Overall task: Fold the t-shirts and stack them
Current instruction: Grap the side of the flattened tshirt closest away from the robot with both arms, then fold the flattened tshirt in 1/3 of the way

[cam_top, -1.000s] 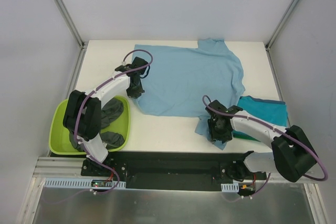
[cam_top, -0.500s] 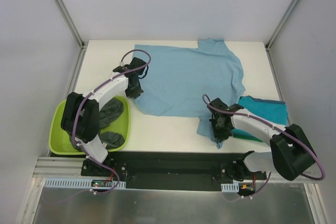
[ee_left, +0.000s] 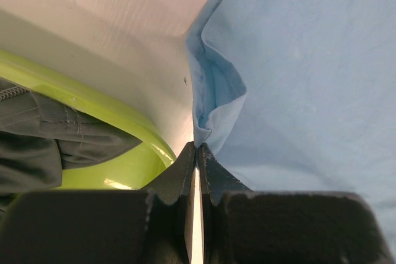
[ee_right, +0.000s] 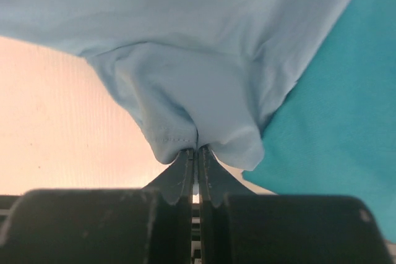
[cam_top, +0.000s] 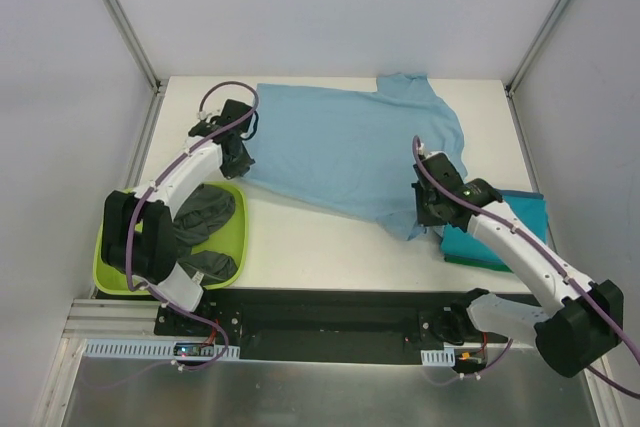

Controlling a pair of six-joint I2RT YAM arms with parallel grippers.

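pinching light blue t-shirt (cam_top: 350, 152) at two edges, left fingers (ee_left: 178, 180) closed on hem beside lime tub (cam_top: 228, 259), right fingers (ee_right: 179, 180) clamped on bunched corner next to teal t-shirt (cam_top: 505, 229)

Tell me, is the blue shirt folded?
No, spread out. The light blue t-shirt lies open; left claw and right claw pinch its edges.

The light blue shirt (cam_top: 350, 152) lies spread over the far half of the table (cam_top: 320, 257), with one sleeve reaching the far edge. Its near left corner is pinched in the left gripper (ee_left: 197, 149). Its near right corner, bunched into soft folds, is pinched in the right gripper (ee_right: 197, 151). The teal shirt (cam_top: 505, 232) lies folded flat at the near right, with the blue shirt's held corner at its left edge. Dark grey shirts (cam_top: 205, 217) sit crumpled in the tub (cam_top: 110, 257).
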